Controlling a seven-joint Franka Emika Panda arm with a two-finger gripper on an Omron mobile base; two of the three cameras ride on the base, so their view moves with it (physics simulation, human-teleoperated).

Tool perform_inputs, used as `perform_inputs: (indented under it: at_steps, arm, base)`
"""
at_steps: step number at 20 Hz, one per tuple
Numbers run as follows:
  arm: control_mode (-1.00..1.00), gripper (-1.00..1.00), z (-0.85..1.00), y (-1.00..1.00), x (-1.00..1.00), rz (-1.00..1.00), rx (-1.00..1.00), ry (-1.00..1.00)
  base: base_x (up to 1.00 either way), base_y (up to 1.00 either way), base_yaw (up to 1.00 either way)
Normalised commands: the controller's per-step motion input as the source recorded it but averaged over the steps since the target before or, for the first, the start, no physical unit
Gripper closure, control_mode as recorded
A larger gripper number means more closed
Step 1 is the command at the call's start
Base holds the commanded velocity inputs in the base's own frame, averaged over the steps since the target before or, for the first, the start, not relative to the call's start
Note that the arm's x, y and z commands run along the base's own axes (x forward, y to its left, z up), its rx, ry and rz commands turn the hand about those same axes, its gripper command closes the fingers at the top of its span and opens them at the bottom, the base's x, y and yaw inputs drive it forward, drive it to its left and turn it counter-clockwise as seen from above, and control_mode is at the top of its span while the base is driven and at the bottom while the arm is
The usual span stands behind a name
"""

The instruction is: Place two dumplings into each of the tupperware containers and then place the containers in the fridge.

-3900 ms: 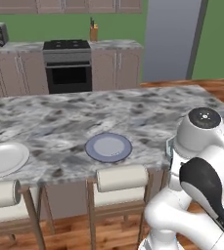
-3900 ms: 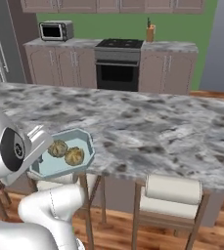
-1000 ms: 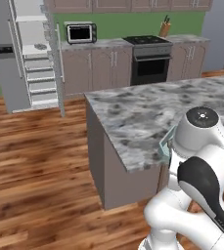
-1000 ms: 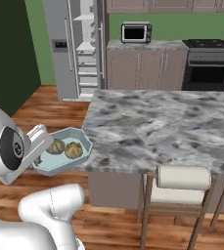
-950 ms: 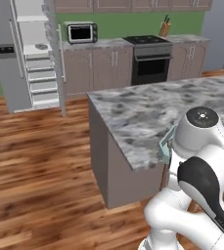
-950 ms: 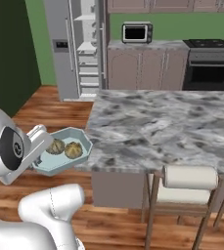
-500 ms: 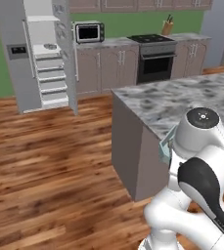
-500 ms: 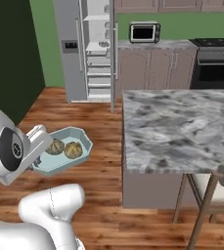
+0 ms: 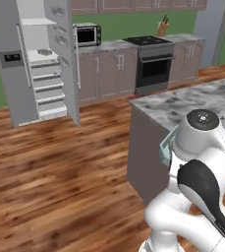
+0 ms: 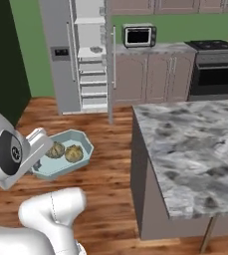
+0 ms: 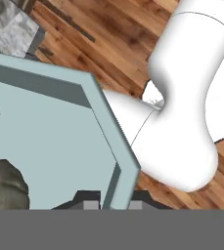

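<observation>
Wooden floorboards [image 9: 60, 167] stretch from the robot's base toward the back wall, where the fridge [image 10: 78, 55] stands with its door swung open and its white shelves showing. To its right sit a microwave [image 10: 139, 36] on the back cabinets and a dark oven [image 10: 219, 77]. A marble-topped desk [image 10: 195, 149] lies to the arm's right. The end effector [image 11: 116, 205] is closed narrowly on the rim of the pale blue-green tupperware container [image 10: 60, 158], one fingertip on each side of the wall, and holds it in the air above the floor, just beside the arm's white body. Two dumplings [image 10: 65, 152] rest inside the tub, touching each other. In the left base view an edge of the container [image 9: 167, 146] shows beside the arm.
</observation>
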Motion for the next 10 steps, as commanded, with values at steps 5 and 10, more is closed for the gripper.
perform_inputs:
  at_steps: [5, 10]
  arm:
    - [1.0, 1.0, 0.0, 0.0, 0.0, 0.0, 0.0, 0.0]
    - [1.0, 1.0, 0.0, 0.0, 0.0, 0.0, 0.0, 0.0]
  base:
    - [0.86, 0.66, -0.33]
    - [0.88, 0.81, -0.33]
